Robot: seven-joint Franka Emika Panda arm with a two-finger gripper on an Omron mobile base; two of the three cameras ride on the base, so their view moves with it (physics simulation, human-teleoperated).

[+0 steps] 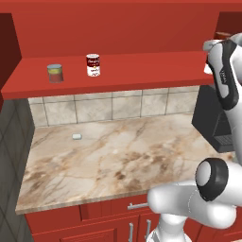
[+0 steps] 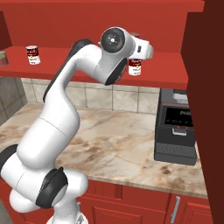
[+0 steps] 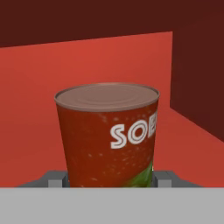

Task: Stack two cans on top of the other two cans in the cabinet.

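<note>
Dark red can with white lettering and a pale lid (image 3: 109, 135) fills our hand view's centre, upright, clamped between our gripper (image 3: 109, 180) jaws. Beyond, upper left, the red cabinet shelf (image 1: 142, 71) carries a red-and-white soup can (image 1: 93, 64) and a short grey-lidded can (image 1: 55, 73).

A marble-patterned countertop (image 1: 108, 156) in beige and brown veining is running along a backsplash of pale stone tiles (image 1: 113, 105), with red drawers with metal handles (image 1: 106, 210) sitting below its front edge. A black countertop appliance (image 2: 177, 133) is standing at the right end of the counter beside a dark red side panel (image 2: 210, 96), and a small pale object (image 1: 76, 136) is lying near the backsplash on the left. Grey tiled wall (image 1: 12, 142) is showing at the far left, and even, soft light is falling over everything.
</note>
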